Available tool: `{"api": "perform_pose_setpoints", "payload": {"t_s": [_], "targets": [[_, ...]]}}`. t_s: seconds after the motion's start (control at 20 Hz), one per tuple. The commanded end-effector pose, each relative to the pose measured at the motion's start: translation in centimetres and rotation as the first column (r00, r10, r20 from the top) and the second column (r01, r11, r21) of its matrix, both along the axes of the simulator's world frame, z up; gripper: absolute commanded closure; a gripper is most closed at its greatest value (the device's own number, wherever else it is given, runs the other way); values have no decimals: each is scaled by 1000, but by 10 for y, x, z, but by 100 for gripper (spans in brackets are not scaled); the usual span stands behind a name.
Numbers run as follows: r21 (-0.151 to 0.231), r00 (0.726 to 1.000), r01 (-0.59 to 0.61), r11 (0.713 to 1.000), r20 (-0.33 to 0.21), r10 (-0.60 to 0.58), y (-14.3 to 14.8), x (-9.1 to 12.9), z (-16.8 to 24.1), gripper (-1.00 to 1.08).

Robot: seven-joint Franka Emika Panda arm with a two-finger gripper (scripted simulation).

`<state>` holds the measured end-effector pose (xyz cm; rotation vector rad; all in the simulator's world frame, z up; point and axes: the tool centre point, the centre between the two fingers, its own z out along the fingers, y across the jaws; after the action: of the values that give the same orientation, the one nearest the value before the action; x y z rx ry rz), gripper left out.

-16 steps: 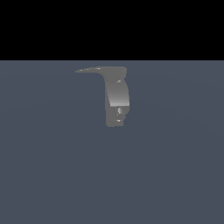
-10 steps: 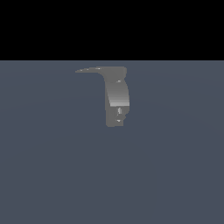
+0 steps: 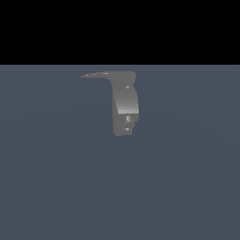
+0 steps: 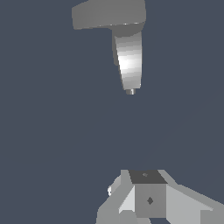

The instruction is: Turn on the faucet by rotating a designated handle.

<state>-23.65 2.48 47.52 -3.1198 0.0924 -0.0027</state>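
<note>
We see a plain blue-grey floor point(image 3: 70, 187) running back to a black backdrop point(image 3: 120, 28), and on it we count one faucet point(image 3: 125, 110), upright near the floor's far edge and about midway across, with one handle point(image 3: 101, 75) sticking sideways off its top toward the exterior view's left. We count one gripper point(image 4: 148, 197), visible only in the wrist view and well apart from the faucet; it holds nothing, but we cannot tell how wide it stands. Nothing differs from 0.8 s ago.
</note>
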Motion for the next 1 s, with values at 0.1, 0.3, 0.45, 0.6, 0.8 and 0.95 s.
{"api": "perform_pose_setpoints", "payload": {"t_s": [0.1,0.3,0.45,0.6,0.8,0.95], "targets": [[0,998,69,998,-1,-69,16,10,-10,108],[0,989,147,989,-3,-147,34,22,-22,108],[0,979,206,979,-4,-206,46,33,-30,108],[0,964,264,964,-5,-264,59,44,-39,108],[1,940,341,940,-6,-341,74,60,-51,108],[1,918,397,918,-7,-397,84,74,-60,108]]}}
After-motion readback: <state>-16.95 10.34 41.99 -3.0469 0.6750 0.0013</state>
